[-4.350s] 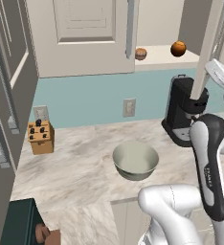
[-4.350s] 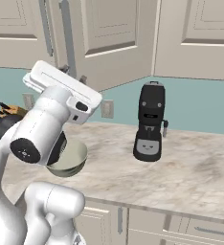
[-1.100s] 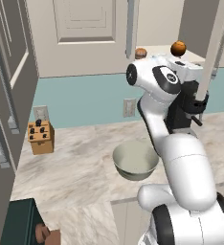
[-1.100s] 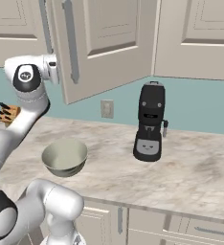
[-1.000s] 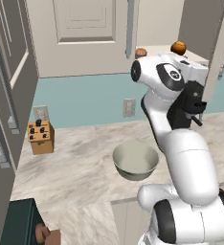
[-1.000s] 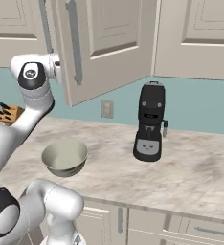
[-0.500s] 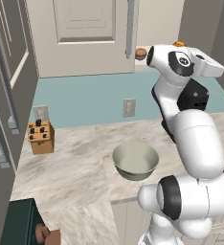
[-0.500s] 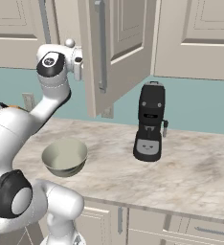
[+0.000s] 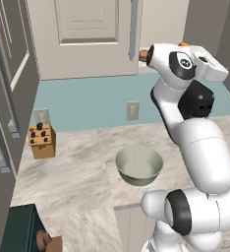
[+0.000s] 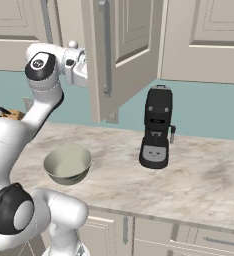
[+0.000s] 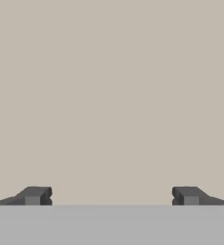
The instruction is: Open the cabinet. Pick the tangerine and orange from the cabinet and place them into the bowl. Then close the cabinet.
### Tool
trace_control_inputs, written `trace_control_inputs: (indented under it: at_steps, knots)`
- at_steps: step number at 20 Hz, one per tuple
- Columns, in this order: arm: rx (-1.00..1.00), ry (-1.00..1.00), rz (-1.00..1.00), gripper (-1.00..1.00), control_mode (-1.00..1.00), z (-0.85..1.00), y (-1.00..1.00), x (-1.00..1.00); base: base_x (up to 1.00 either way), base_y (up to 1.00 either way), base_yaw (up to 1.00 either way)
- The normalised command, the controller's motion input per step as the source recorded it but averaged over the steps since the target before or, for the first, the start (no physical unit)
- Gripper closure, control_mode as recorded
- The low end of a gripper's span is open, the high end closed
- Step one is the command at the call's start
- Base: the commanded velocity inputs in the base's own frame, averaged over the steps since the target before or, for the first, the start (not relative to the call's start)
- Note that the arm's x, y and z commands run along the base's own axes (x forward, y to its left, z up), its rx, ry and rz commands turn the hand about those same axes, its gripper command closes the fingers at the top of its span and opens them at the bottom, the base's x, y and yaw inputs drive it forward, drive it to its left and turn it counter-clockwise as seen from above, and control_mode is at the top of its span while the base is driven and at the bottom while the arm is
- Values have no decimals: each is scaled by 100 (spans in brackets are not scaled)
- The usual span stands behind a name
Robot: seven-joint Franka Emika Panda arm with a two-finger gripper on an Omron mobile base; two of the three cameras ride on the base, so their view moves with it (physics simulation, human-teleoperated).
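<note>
The cabinet's left door (image 9: 87, 39) is shut; its right door (image 10: 129, 60) stands swung out over the counter, its bar handle (image 10: 106, 50) facing the room. At the cabinet's open edge a small dull-orange fruit, the tangerine (image 9: 143, 52), peeks out beside my arm. Only a sliver of the orange (image 9: 184, 44) shows above the wrist. My hand (image 10: 78, 66) reaches in behind the open door. In the hand view my gripper (image 11: 111, 196) is open, with nothing between its fingertips (image 11: 35, 195) and a plain cream surface ahead. The bowl (image 9: 139, 165) sits empty on the counter below.
A black coffee machine (image 10: 157, 127) stands on the marble counter to the right of the open door. A wooden knife block (image 9: 41, 141) sits at the back left. A tall darker cabinet (image 9: 4, 98) borders the left side. A wall socket (image 9: 132, 110) is behind the bowl.
My arm has swung up and right toward the cabinet opening, now covering most of the orange. The right door has swung further open. The gripper stays open.
</note>
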Motion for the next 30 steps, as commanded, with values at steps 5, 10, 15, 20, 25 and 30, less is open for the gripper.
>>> trace_control_inputs:
  at_steps: [5, 10, 15, 20, 25, 30]
  knots:
    - [-8, -7, 29, -100, -100, 2, 45, -36, 0, 0, 0]
    - [-11, -4, 41, -100, -100, 0, 48, -16, 0, 0, 0]
    - [-15, 1, 48, -100, -100, 0, 66, -14, 0, 0, 0]
    - [-14, 1, 48, -100, -100, 2, 73, -1, 0, 0, 0]
    - [-15, 0, 42, -100, -100, 13, 77, 0, 0, 0, 0]
    - [-17, 0, 40, -100, -100, 28, 59, 0, 0, 0, 0]
